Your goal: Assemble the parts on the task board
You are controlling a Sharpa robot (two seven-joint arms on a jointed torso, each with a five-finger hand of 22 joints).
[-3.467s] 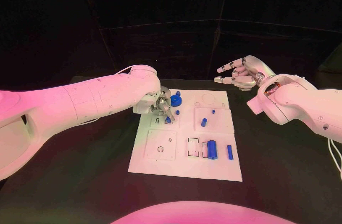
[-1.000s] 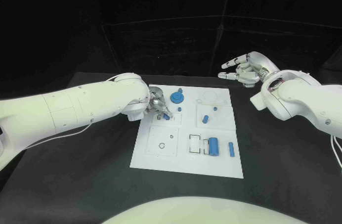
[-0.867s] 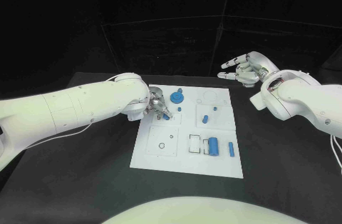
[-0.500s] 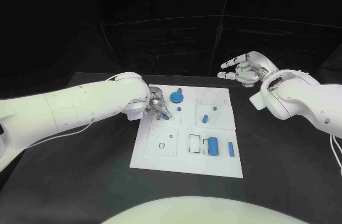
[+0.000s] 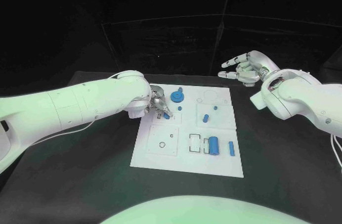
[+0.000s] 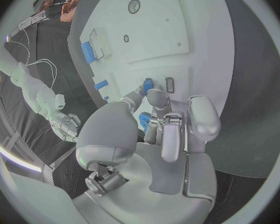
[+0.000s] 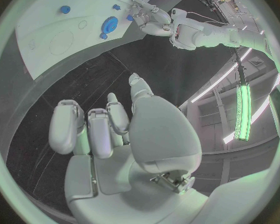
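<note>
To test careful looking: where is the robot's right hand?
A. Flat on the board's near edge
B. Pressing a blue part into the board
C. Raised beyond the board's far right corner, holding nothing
C: the right hand hangs beyond the task board, fingers apart, nothing held.

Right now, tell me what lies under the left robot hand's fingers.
The left robot hand is over the task board, its fingertips at a small blue peg. A dark slot sits beside it. Whether the peg is seated is covered by the fingers.
</note>
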